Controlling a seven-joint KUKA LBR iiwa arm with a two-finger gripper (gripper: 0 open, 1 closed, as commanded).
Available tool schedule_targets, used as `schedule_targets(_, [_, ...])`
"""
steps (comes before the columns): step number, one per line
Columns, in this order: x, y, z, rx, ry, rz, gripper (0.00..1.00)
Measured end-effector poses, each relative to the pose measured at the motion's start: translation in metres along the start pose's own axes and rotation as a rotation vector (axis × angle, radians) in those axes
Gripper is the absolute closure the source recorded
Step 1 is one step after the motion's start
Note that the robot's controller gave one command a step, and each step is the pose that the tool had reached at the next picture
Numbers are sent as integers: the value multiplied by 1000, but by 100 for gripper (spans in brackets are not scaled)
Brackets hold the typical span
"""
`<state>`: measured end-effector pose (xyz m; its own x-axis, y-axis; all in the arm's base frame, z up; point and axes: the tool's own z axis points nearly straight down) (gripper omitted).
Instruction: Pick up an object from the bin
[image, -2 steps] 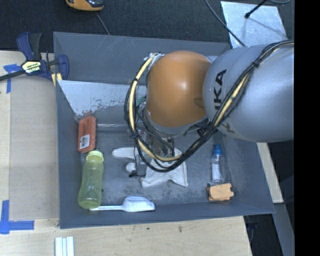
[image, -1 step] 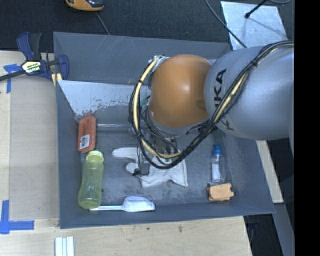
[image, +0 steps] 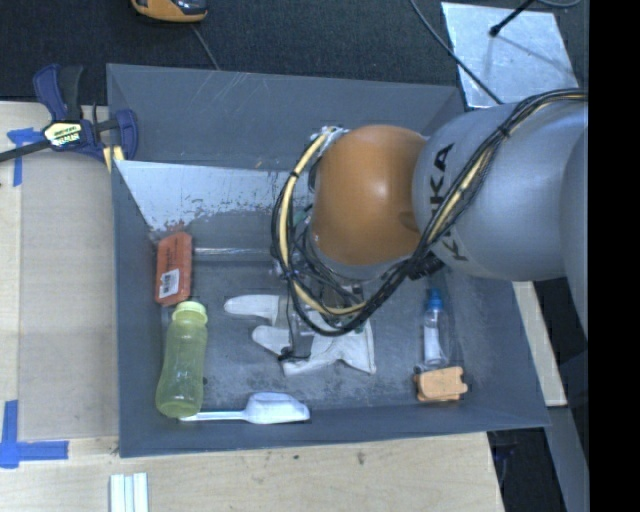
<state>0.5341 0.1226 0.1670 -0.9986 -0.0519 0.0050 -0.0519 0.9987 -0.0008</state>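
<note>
Orange wrist dome (image: 365, 195) and cables hide the jaws, so we cannot tell how they stand. Below them, one white fabric glove lies partly covered in the middle of the grey metal bin (image: 300, 100). We also count one yellow-green plastic bottle (image: 182, 365), one white plastic spoon (image: 262, 409), one reddish-brown bar (image: 173, 268), one blue-capped clear vial (image: 432, 330) and one orange block (image: 441, 384).

This is a robotics lab. A silver industrial arm (image: 510, 190) lettered KUKA reaches over a grey metal bin (image: 300, 90) from the bin's right, with an orange wrist cover (image: 365, 195) and looped cables (image: 340, 300). Unrelated oddments lie loose inside the bin: a yellow-green bottle (image: 182, 362) and a white spoon (image: 262, 409).
</note>
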Motion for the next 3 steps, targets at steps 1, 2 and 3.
schedule_targets(1, [-5, -8, 20, -4, -20, 101, 0])
schedule_targets(2, [-2, -13, 70, -2, -8, 211, 0])
schedule_targets(3, [-23, -33, 94, -4, -16, 180, 100])
